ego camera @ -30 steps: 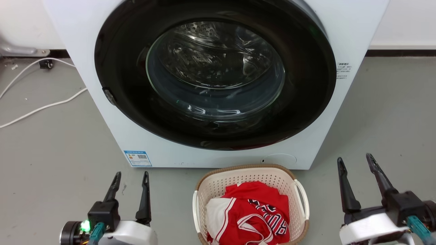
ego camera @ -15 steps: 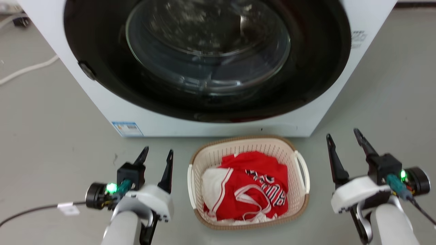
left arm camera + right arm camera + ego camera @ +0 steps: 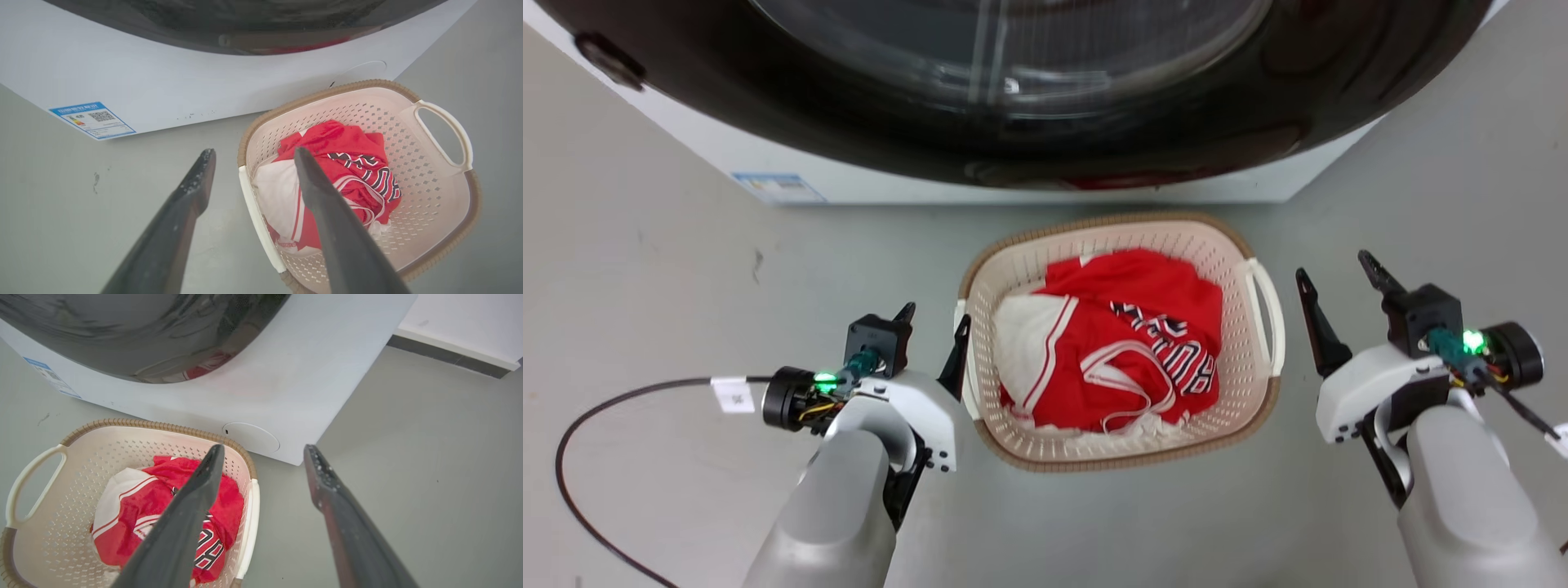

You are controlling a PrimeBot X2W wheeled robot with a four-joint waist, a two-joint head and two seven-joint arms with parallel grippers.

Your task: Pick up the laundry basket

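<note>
The laundry basket (image 3: 1113,462) is cream perforated plastic with a brown woven rim and sits on the floor before the washing machine. Red and white clothes (image 3: 1131,347) lie in it. My left gripper (image 3: 935,317) is open, its inner fingertip close beside the basket's left white handle (image 3: 965,384). In the left wrist view that handle (image 3: 258,216) lies between the fingers of the left gripper (image 3: 254,150). My right gripper (image 3: 1333,265) is open, a short gap from the right handle (image 3: 1272,314). In the right wrist view the right gripper (image 3: 264,447) frames that handle (image 3: 249,522).
The white washing machine (image 3: 1045,192), with its dark round door shut, stands just behind the basket. A black cable (image 3: 572,457) loops over the grey floor at the left. In the right wrist view a wall with a dark baseboard (image 3: 449,355) runs at the far right.
The head camera has tipped down and closer, so the whole picture shifted. Both grippers have come in toward the basket's sides, the left one up to the left handle.
</note>
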